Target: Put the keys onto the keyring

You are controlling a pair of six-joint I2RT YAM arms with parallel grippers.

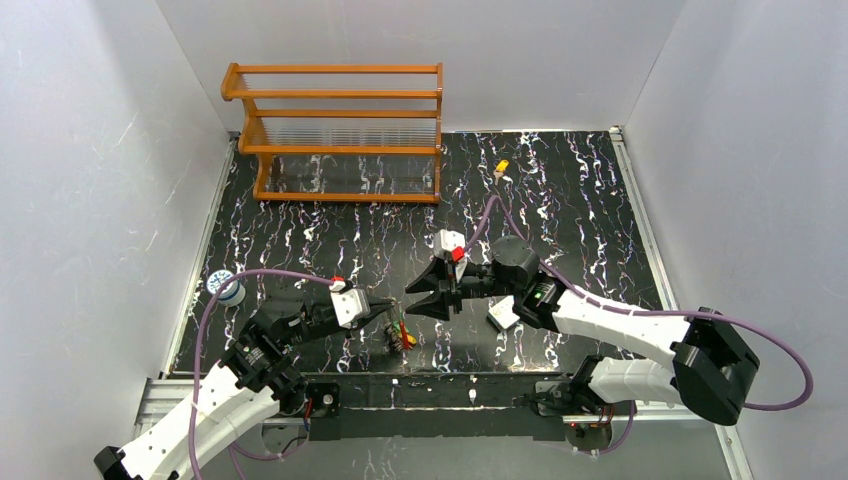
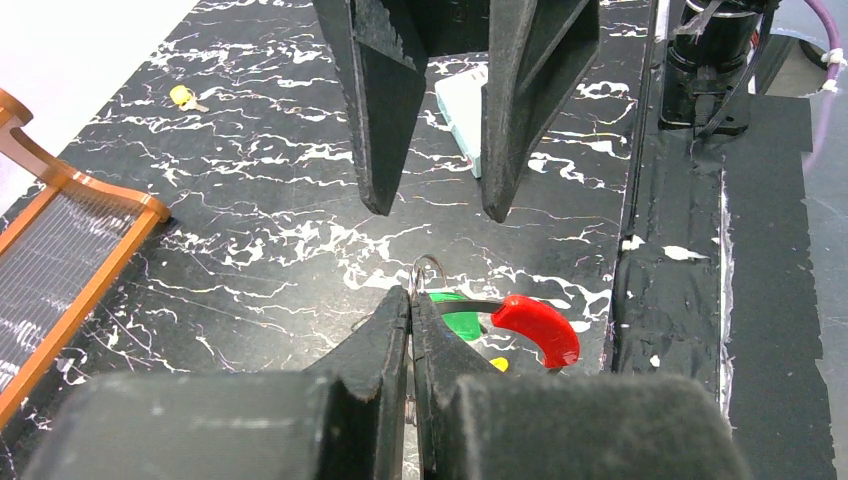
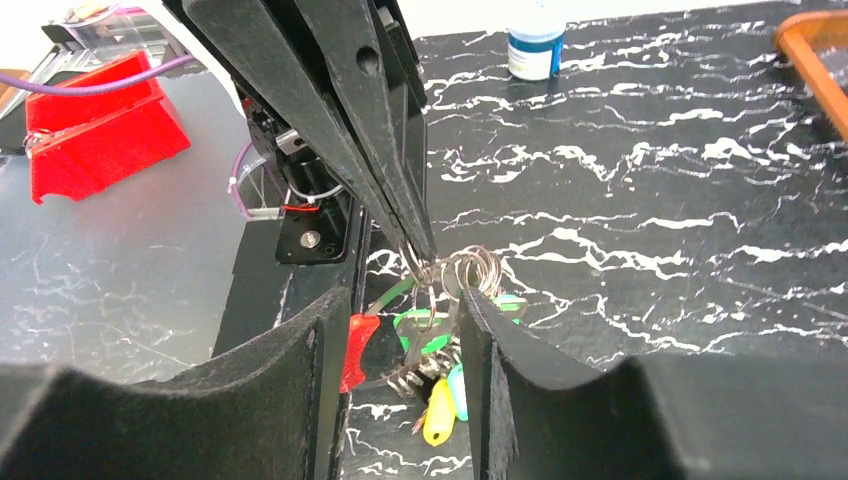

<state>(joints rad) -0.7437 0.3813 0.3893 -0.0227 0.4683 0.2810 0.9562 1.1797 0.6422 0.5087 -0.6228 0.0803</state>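
Keyring (image 2: 535, 330) is off the table (image 1: 600, 200), held at a small wire loop near its top by the left gripper (image 2: 411, 300), whose jaws are pressed together on that loop. A green-headed key (image 3: 430, 330) and a yellow-headed key (image 3: 437, 415) hang in the bunch below the pinch, with the red section at about 8 o'clock of them in the right wrist view.

Right gripper (image 2: 437, 205): jaws spread, nothing gripped between the tips. From its own camera the two fingers stand either side of the hanging bunch. Contact with the keys cannot be told, but no grip shows.

Top view: both grippers meet near table centre, toward the near edge. The right gripper sits at about 1 o'clock of the keyring, just beside it. A loose yellow key (image 1: 502, 167) lies well apart at about 1 o'clock, toward the far edge. A white card (image 2: 458, 120) lies on the table beyond the right fingers.

Judgement: step in hand is presenting the ring, with the left arm as a steady fixture. The loose key is not yet threaded. The next move calls for the right arm to close on the keyring.
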